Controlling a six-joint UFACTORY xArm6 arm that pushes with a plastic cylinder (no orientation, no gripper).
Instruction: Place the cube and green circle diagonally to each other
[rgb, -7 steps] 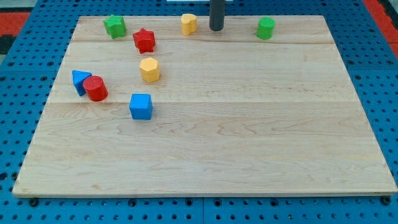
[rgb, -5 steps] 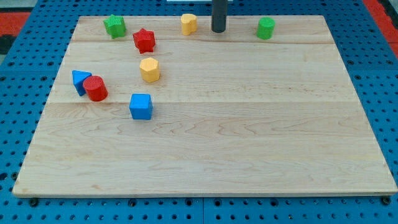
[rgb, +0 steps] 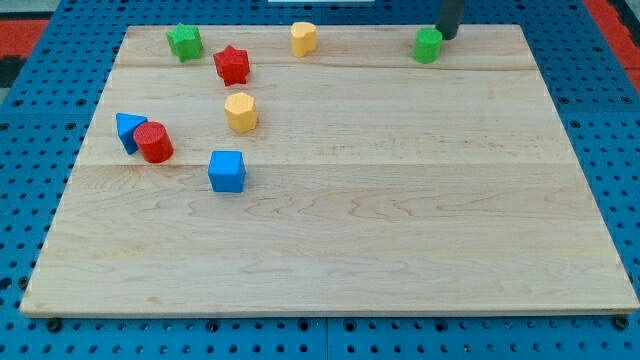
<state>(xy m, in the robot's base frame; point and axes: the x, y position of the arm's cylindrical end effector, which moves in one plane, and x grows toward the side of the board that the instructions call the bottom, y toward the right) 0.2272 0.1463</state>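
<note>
The blue cube sits on the wooden board at the left of centre. The green circle, a short green cylinder, stands near the board's top edge at the right. My tip is at the view's top, just to the upper right of the green circle, touching or almost touching it. The rod runs up out of the view.
A green star-like block and a yellow block sit along the top edge. A red star and a yellow hexagon-like block lie above the cube. A blue triangle touches a red cylinder at the left.
My tip has moved to the right along the top edge, from beside the yellow block to the upper right of the green circle. No block has visibly moved.
</note>
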